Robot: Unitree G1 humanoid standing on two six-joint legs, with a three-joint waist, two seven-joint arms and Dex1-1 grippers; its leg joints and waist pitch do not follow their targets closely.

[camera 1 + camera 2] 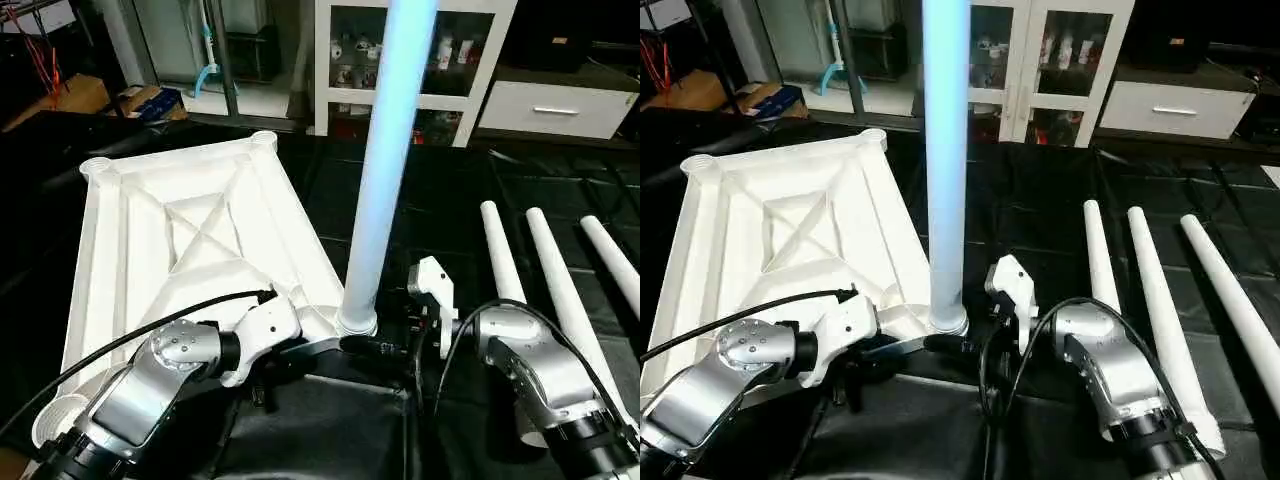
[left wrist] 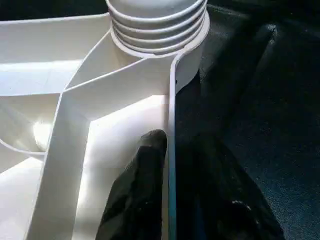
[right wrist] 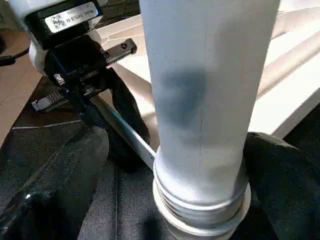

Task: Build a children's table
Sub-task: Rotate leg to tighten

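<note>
- The white plastic table top (image 1: 190, 250) is laid upside down on the black padded surface (image 1: 450, 200), its X-shaped ribs and raised rim facing up and round sockets seen at its corners.
- One long tapered white leg (image 1: 385, 170) is stood upright in the near corner socket (image 1: 357, 322) nearest the two hands; threaded rings are seen at its foot where it enters the socket.
- Three more legs (image 1: 1160, 300) are laid side by side on the black surface to the right of the top, smooth, tapered and apart from it.
- The left hand (image 1: 292, 341) is set at the near rim of the top just beside the socket; its black fingers (image 2: 145, 165) are seen straddling the thin rim wall, one inside and one outside, closed narrowly about it.
- The right hand (image 1: 405, 335) is held at the base of the upright leg with its fingers (image 3: 60, 175) spread wide on either side of it, released and not pressing the leg.
- A black cable (image 1: 130, 335) is looped over the left forearm, and another over the right.
- A white glass-door cabinet (image 1: 440, 55) holding small items and a white drawer unit (image 1: 555, 105) are stood behind the work area.
</note>
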